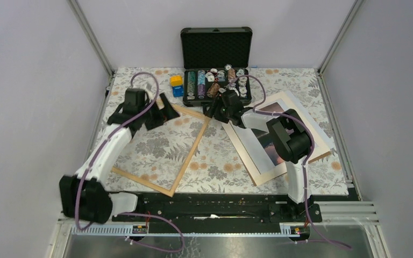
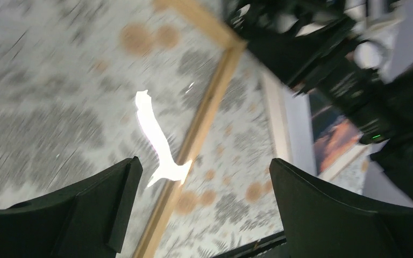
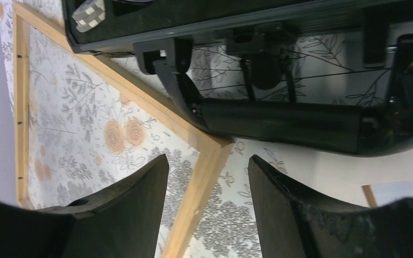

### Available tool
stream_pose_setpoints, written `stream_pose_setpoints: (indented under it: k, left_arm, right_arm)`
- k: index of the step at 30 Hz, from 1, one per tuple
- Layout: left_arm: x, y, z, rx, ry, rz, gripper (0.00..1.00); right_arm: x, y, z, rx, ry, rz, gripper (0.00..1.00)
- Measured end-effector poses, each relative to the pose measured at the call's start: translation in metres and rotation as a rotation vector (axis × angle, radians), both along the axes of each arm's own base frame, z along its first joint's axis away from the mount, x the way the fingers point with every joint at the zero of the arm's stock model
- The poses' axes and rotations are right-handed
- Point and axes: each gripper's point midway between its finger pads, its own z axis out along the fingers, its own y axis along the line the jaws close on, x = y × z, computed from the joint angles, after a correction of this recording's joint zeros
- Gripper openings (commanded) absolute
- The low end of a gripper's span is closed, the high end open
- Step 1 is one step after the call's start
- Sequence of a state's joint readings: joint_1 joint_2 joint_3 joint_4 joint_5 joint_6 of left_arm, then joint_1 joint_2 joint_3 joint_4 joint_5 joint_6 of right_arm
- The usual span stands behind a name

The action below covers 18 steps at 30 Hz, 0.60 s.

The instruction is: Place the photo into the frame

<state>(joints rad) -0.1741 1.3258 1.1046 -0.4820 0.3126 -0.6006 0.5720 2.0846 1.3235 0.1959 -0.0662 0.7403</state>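
Grey walls box in a table (image 1: 215,161) covered with floral cloth. At centre-left of the top view the frame (image 1: 190,156) lies flat, turned like a diamond, with only cloth inside it. At top centre stands an open black case (image 1: 215,48) of chips, with a blue-and-yellow block (image 1: 177,85) just left of it. At centre-right the photo (image 1: 253,148) lies face up, apart from the frame and partly hidden under the right arm.

Several things could go wrong. Both grippers crowd the frame's upper side, so one arm could knock the other. The right one works close against the case front, and a turn there could bump it and spill chips. If it pinches the corner and pulls, the light frame may skid or pivot on the cloth. The photo is a stiff mounted piece lying flat, so fingers may fail to get under it.

The left arm reaches from lower left up to the frame's top. The left gripper (image 2: 203,161) hangs over one rail, spread wide and holding nothing; its wrist view is blurred. The right arm rises from lower right, bends over the photo and stretches to the frame's right corner. The right gripper (image 3: 207,157) sits low, a finger on either side of the rail. The gap is wider than the wood and nothing is clamped. I cannot tell whether it touches.
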Motion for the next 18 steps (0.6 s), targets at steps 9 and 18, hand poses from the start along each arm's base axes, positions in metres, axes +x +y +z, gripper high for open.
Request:
stream_pose_setpoints:
  k: [9, 18]
  left_arm:
    - [-0.125, 0.041, -0.057, 0.080, 0.204, 0.214, 0.99]
    - [-0.191, 0.056, -0.129, 0.085, 0.483, 0.414, 0.99]
  right_arm:
    - [-0.008, 0.006, -0.010, 0.039, -0.033, 0.135, 0.72]
    - [0.000, 0.024, -0.009, 0.105, -0.053, 0.232, 0.69]
